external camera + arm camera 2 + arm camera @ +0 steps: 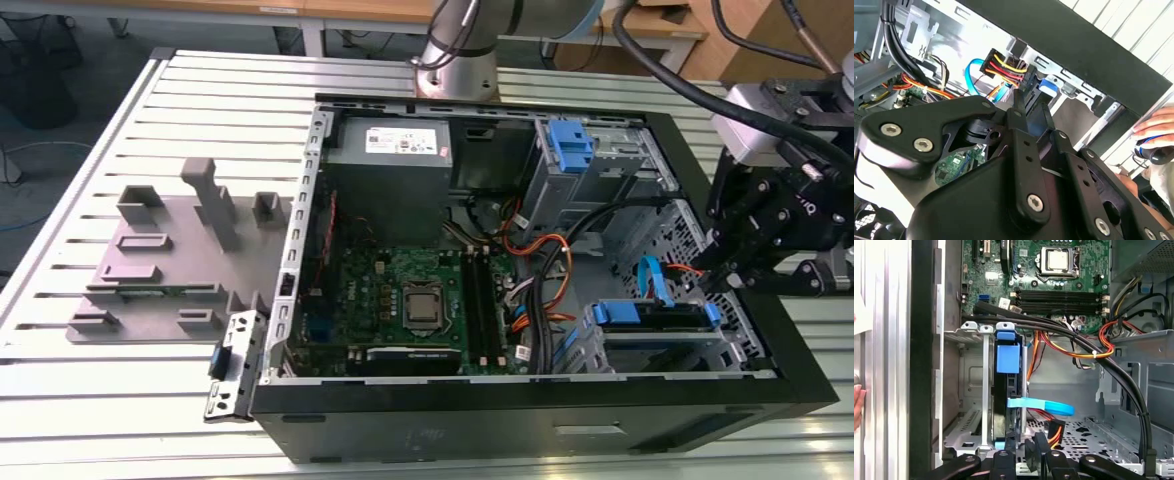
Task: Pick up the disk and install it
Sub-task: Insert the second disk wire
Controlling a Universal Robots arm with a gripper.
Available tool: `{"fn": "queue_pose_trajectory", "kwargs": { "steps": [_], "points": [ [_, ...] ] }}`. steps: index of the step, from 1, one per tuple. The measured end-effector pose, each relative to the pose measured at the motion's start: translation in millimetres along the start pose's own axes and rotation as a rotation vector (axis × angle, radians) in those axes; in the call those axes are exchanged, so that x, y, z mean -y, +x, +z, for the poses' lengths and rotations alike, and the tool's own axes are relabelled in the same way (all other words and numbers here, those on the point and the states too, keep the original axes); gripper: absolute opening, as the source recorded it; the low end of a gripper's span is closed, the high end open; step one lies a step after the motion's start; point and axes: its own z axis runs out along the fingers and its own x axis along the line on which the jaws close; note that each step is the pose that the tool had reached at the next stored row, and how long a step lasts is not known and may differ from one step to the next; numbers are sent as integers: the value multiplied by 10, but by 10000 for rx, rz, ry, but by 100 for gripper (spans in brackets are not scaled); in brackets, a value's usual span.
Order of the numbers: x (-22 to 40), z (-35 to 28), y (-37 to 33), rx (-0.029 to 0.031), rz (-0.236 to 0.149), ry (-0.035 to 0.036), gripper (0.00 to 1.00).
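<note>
- Exterior view: an open computer case (534,420) lies on a slatted metal bench (80,400) with its motherboard (400,300) exposed. The gripper (731,278) hangs over the case's edge at the exterior view's right, just above the drive cage. The disk (651,322) sits in that cage near the case's front corner — blue rails at its ends, a blue cable (651,282) curving up beside it. A grey power supply (391,142) fills the far corner, and a blue bracket (569,148) stands on the cage next to it. A grey fixture (167,260) rests on the bench beside the case.
- Second wrist view: black gripper links (1024,150) reach toward a black connector with red, yellow and orange wires (1004,67). A person's hand (1159,132) shows beyond the case wall. I cannot tell whether the jaws are spread or pressed together.
- First wrist view: the disk (1004,405) stands on edge in its bay, its blue tab (1008,356) towards the motherboard (1054,280), the blue cable (1041,406) leading off beside it — the fingertips (1034,452) close to its near end.
</note>
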Motion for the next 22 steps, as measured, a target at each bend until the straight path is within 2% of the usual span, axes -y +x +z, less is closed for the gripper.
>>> {"fn": "queue_pose_trajectory", "kwargs": {
  "steps": [4, 22],
  "points": [
    [28, 28, -28, 2, 0, 0, 29],
    [176, 115, -62, -15, 0, 0, 29]
  ]
}}
